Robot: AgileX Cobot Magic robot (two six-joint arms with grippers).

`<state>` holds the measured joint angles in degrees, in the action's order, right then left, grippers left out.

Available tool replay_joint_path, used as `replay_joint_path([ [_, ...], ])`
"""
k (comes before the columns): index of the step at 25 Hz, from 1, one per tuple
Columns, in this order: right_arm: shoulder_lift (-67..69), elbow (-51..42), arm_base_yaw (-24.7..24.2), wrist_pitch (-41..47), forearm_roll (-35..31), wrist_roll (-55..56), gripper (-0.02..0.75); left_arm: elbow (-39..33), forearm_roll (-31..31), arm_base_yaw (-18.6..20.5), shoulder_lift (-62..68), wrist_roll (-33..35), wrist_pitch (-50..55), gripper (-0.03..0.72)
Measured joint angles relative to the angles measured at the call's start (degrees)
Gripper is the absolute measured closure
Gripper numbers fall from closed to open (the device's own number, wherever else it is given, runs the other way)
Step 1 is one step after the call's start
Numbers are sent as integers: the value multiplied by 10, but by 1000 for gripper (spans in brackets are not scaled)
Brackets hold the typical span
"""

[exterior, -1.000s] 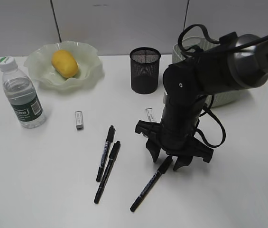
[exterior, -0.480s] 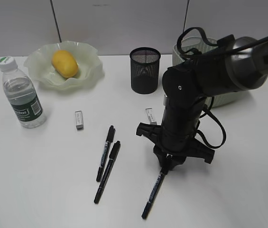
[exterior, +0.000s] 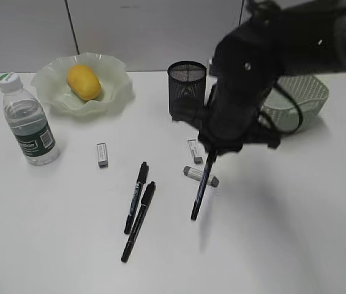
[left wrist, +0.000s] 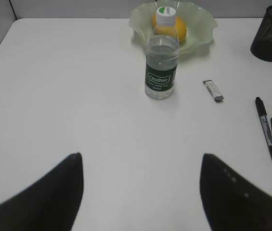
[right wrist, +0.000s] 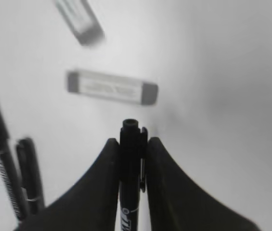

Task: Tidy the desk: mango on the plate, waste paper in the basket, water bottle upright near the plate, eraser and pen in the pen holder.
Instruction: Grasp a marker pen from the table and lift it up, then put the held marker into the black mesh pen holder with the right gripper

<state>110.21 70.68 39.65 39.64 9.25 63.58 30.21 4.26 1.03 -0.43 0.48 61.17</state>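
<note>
Right gripper [exterior: 210,160] has its fingers [right wrist: 108,169] clamped on a black pen [exterior: 201,188], which hangs nearly vertical above the tabletop [exterior: 295,233], tip down; carry it over the pen holder [exterior: 187,89], centre it inside the rim, then release. Left gripper [left wrist: 140,192] stands wide open and empty; only the left wrist view shows it; the right wrist view and the exterior high view show the clamp.
</note>
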Motion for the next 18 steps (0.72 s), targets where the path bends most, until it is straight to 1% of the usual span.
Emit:
replay_joint_path([
  [2,-29,27,1,2,76,10,601,0,0,0,0,0,0,117],
  [5,-62,77,1,3,221,17,601,0,0,0,0,0,0,117],
  [7,-73,106,0,-15,314,22,601,0,0,0,0,0,0,117],
  [9,-76,129,-4,-68,405,31,601,0,0,0,0,0,0,117],
  [11,-74,143,-10,-152,506,48,601,0,0,0,0,0,0,117],
  [14,-53,159,-20,-237,641,102,601,0,0,0,0,0,0,117],
  [15,-39,167,-21,-244,677,120,601,0,0,0,0,0,0,117],
  [18,12,191,-33,-251,734,142,601,0,0,0,0,0,0,117],
])
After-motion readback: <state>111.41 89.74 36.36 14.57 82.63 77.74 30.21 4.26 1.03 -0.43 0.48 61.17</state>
